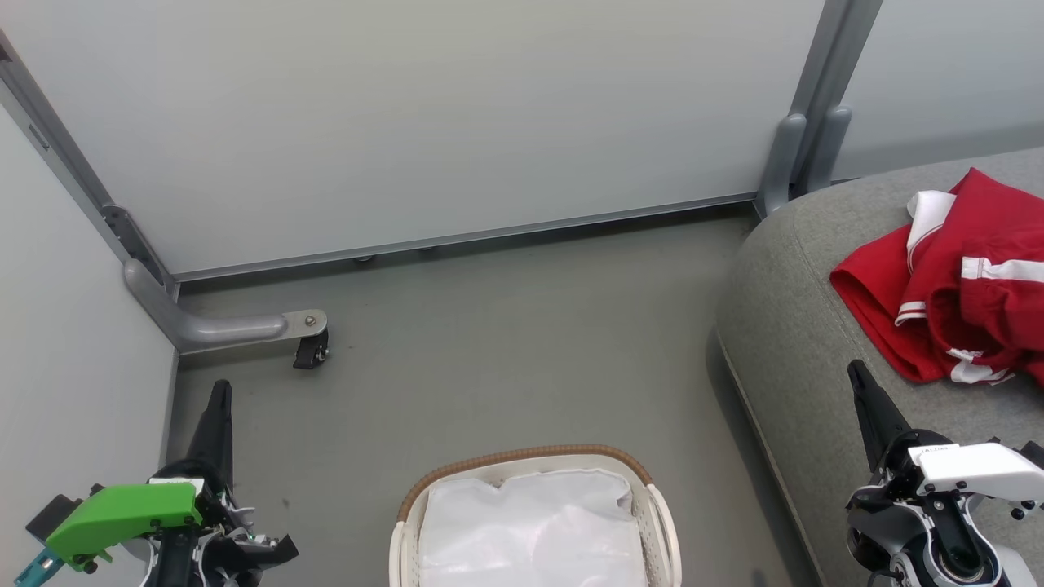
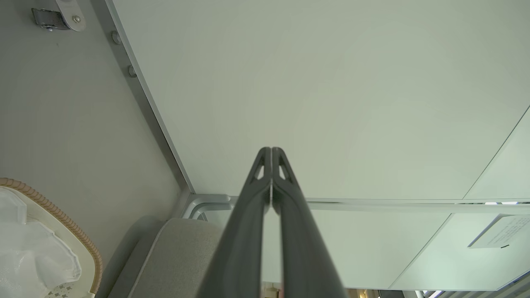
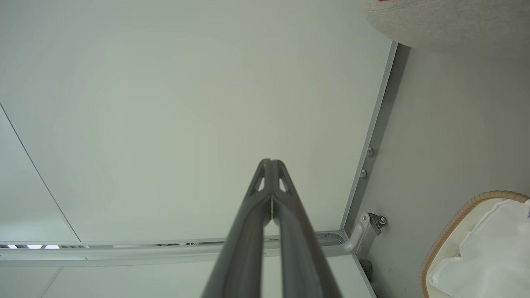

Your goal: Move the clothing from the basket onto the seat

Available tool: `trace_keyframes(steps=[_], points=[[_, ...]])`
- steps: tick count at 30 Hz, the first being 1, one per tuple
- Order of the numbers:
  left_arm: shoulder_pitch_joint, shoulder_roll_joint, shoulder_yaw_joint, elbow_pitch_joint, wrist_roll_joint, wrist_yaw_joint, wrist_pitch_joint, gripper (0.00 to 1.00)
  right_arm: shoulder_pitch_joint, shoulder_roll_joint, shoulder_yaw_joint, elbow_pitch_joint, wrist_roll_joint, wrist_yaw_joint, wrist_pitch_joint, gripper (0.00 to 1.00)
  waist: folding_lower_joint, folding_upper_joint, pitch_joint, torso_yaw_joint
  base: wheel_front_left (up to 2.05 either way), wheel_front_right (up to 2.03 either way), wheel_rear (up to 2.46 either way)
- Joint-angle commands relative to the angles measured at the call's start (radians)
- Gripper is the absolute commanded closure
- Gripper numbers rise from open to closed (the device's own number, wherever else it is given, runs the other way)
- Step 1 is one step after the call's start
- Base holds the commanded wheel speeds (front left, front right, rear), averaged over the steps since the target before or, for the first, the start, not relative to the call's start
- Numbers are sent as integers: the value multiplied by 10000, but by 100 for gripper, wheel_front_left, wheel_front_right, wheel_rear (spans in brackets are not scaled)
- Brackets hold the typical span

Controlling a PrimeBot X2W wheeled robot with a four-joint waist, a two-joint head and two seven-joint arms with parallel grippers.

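Red clothing with white stripe trim lies crumpled on the grey seat at the right of the head view. The white basket with its brown woven rim stands on the floor at bottom centre, holding just its white liner. My left gripper is at the lower left, fingers pressed together, holding nothing; in its wrist view the left gripper points at a pale wall. My right gripper is at the lower right over the seat's front edge, shut and empty, short of the clothing; the right gripper also faces the wall.
Pale partition walls with metal frames close the back and left. A grey bracket with a black caster sits on the floor at left. Grey floor lies between basket, wall and seat.
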State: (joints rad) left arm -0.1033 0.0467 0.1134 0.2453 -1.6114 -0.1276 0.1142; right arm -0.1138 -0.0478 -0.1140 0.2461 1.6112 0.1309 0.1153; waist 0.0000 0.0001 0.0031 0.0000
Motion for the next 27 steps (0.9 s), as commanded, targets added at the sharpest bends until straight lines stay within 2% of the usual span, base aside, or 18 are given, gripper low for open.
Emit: trace_keyframes(steps=[1,27], points=[[-107,66,21,-16,-29,-57,34,100,106,-44,-18,-34,33,-3,13,100,0,-1,0,0,0,0,0],[-107,66,20,-16,-30,-57,34,100,107,-44,-17,-34,34,-2,12,100,0,-1,0,0,0,0,0]])
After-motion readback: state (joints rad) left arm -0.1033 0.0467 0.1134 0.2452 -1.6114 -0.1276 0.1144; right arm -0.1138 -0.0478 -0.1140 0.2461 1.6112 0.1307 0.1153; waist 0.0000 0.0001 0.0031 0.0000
